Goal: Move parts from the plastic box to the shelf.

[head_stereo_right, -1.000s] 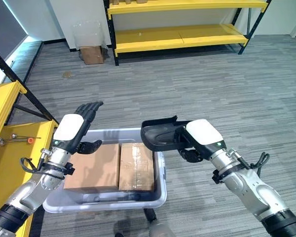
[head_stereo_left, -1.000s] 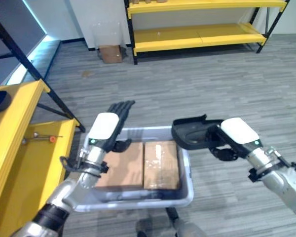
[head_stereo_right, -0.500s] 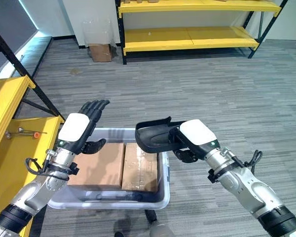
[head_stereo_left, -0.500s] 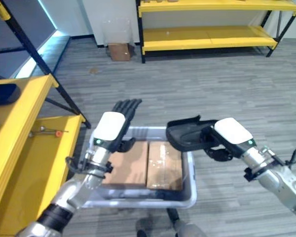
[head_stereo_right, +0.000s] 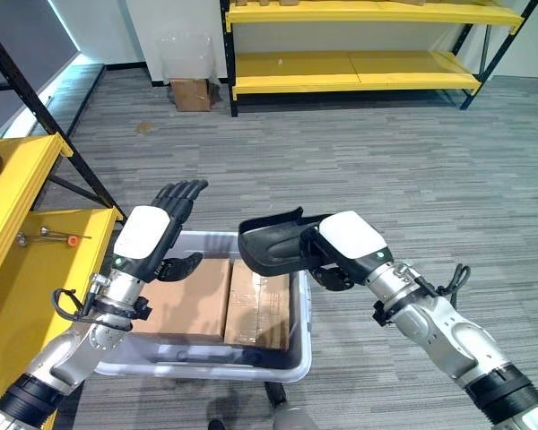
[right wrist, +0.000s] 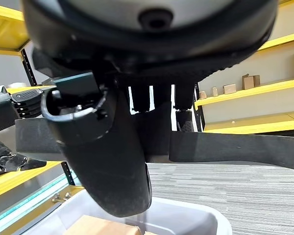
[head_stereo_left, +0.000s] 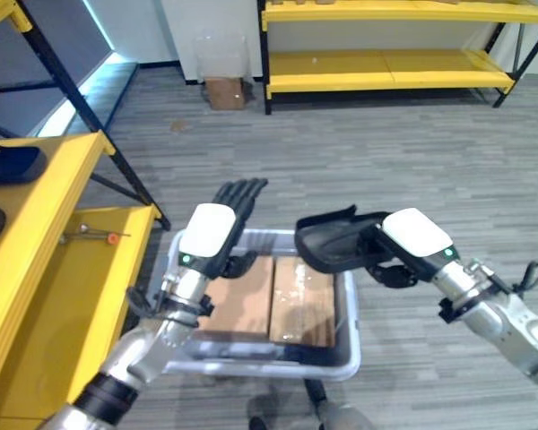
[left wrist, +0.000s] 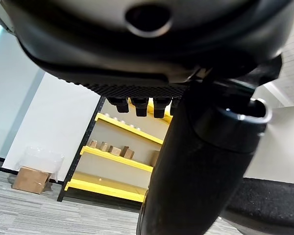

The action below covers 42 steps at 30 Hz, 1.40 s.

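From the left eye, the right hand (head_stereo_left: 402, 251) holds a black part (head_stereo_left: 334, 242) by one end, fingers curled round it, so that the part hangs above the right rim of the plastic box (head_stereo_left: 345, 351). The left hand (head_stereo_left: 217, 235) hovers above the box's far left corner, fingers straight and held together, touching nothing. Two cardboard boxes (head_stereo_left: 273, 300) lie side by side on the box's floor. A yellow shelf (head_stereo_left: 49, 269) stands at the robot's left, with more dark parts (head_stereo_left: 9, 166) near the left edge of its upper level.

From the right eye the scene reads the same: the part (head_stereo_right: 271, 244) is lifted clear of the box (head_stereo_right: 298, 363) and is well apart from the shelf (head_stereo_right: 18, 260).

The left wrist view looks past the straight fingers toward a far yellow rack (left wrist: 110, 169) by the wall.

The right wrist view shows the fingers (right wrist: 159, 95) wrapped over the black part (right wrist: 225, 149), with the box's rim (right wrist: 196, 215) below.

The step in hand looks like the carry. Next, the part has to swing left over the box and be passed to the empty left hand, which then sets it on the shelf beside the other parts.
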### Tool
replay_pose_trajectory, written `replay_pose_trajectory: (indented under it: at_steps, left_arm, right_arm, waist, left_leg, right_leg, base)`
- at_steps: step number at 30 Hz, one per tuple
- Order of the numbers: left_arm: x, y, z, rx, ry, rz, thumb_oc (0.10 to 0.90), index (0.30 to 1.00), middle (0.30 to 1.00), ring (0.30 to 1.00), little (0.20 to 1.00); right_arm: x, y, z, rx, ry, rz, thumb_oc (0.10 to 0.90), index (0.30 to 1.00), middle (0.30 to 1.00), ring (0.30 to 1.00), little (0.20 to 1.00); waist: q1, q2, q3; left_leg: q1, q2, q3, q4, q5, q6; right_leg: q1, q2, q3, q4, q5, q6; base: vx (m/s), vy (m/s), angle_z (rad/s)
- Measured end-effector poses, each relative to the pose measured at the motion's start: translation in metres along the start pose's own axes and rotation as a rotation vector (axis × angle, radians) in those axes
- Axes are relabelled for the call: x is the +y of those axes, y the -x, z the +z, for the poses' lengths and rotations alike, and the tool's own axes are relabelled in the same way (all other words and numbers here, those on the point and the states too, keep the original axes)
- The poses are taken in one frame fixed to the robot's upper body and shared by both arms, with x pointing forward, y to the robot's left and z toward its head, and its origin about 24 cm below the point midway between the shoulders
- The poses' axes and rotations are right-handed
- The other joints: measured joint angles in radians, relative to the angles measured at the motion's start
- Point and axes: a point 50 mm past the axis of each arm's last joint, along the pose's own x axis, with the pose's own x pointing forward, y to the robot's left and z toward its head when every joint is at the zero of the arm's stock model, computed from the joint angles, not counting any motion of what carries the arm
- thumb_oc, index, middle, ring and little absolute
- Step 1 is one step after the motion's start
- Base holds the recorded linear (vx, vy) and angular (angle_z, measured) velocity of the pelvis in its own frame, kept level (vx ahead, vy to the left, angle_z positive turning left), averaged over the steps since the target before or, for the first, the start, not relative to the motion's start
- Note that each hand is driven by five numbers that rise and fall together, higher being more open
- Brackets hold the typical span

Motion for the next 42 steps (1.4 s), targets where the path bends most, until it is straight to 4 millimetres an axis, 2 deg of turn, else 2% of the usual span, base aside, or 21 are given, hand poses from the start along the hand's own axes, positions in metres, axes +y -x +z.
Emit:
replay_pose_trajectory:
  at_steps: [17, 29, 42]
  left_arm:
    - [0.006, 0.001, 0.002, -0.052, -0.025, -0.017, 0.900, 1.000, 1.000, 1.000, 1.000]
    - [-0.014, 0.009, 0.014, -0.113, -0.010, -0.137, 0.900, 1.000, 1.000, 1.000, 1.000]
    - [-0.015, 0.009, 0.015, -0.118, -0.015, -0.140, 0.900, 1.000, 1.000, 1.000, 1.000]
  right_arm:
    - [0.002, -0.002, 0.003, -0.030, 0.019, 0.034, 0.400, 0.300, 0.300, 0.300, 0.300]
    - [-0.007, -0.014, 0.007, -0.074, 0.044, 0.015, 0.400, 0.300, 0.300, 0.300, 0.300]
    - [-0.005, -0.016, 0.010, -0.088, 0.042, 0.021, 0.400, 0.300, 0.300, 0.300, 0.300]
  waist:
    - [0.006, -0.003, 0.000]
    - [0.006, -0.011, 0.000]
    - [0.007, -0.017, 0.000]
  left_leg:
    - [0.000, 0.000, -0.014, 0.000, 0.000, 0.000]
    - [0.000, 0.000, -0.014, 0.000, 0.000, 0.000]
    - [0.000, 0.000, -0.015, 0.000, 0.000, 0.000]
  right_leg:
    - [0.006, -0.003, -0.019, 0.000, -0.004, 0.001]
    - [0.006, -0.003, -0.020, 0.000, -0.004, 0.001]
    - [0.007, -0.003, -0.020, 0.000, -0.004, 0.001]
  base:
    - [0.00, 0.004, 0.02]
    - [0.00, 0.000, 0.00]
    - [0.00, 0.000, 0.00]
